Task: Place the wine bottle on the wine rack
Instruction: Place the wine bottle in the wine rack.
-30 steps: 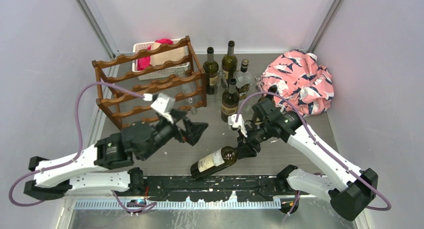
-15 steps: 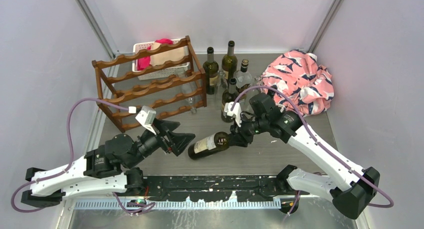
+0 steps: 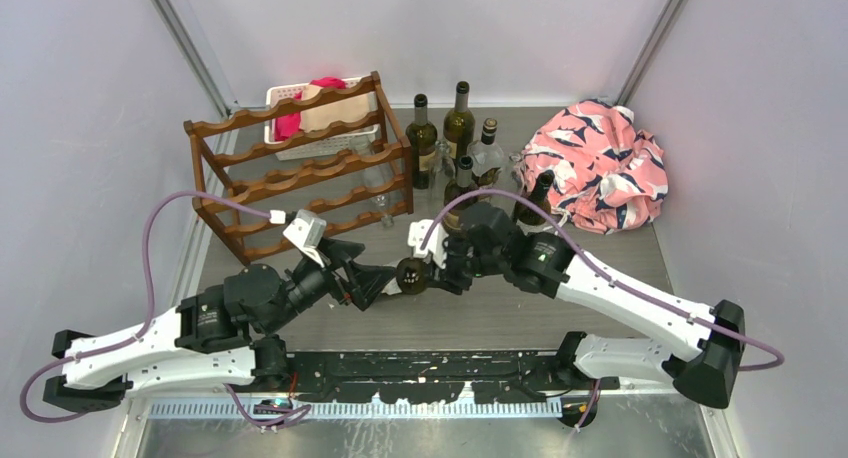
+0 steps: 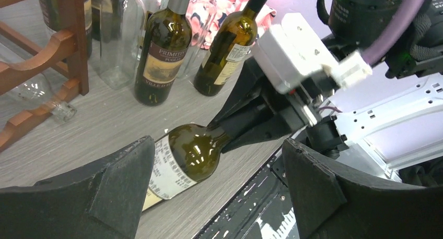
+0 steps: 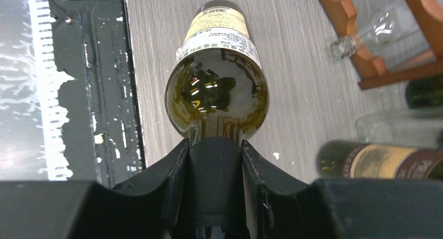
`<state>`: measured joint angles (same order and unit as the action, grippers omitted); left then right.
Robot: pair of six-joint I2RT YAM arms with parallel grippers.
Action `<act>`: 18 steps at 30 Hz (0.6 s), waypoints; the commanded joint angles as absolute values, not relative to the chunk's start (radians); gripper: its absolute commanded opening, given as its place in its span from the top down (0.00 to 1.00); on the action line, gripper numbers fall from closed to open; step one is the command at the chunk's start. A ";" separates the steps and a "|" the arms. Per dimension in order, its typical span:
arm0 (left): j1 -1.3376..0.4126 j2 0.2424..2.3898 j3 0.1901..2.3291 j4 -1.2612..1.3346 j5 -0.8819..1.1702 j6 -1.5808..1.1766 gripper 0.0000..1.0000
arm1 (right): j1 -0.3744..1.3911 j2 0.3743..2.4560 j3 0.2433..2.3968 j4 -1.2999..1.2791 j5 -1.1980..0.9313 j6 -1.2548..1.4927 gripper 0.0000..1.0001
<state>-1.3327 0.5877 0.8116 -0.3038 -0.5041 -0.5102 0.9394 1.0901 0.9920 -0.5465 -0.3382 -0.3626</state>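
The wine bottle (image 5: 217,85), dark green with a white label, is held tilted above the grey table, neck toward the right arm. My right gripper (image 5: 216,160) is shut on its neck. In the top view the wine bottle (image 3: 409,275) sits between the two arms, and my right gripper (image 3: 446,268) is just right of it. My left gripper (image 4: 219,192) is open, its fingers (image 4: 123,189) over the bottle's (image 4: 183,158) lower body without touching it visibly. The bottle's base is hidden behind the left finger. The reddish-brown wine rack (image 3: 300,168) stands at the back left.
Several upright bottles (image 3: 445,143) stand right of the rack. A clear glass bottle (image 3: 381,206) lies at the rack's foot. A pink patterned cloth (image 3: 600,163) lies back right. A white basket (image 3: 325,106) is behind the rack. A black rail (image 3: 420,366) runs along the near edge.
The right arm carried the bottle left and away from the near edge, toward the left gripper's open fingers. The left gripper pulled back slightly and narrowed a little.
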 commanded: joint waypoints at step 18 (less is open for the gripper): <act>-1.329 0.497 0.828 -0.357 -0.616 -0.509 0.10 | 1.108 1.296 1.137 -0.040 0.075 -0.643 0.99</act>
<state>-1.3254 0.5152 0.8116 -0.4011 -0.6228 -0.5079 1.0958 1.2900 1.0527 -0.2935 0.0025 -0.6033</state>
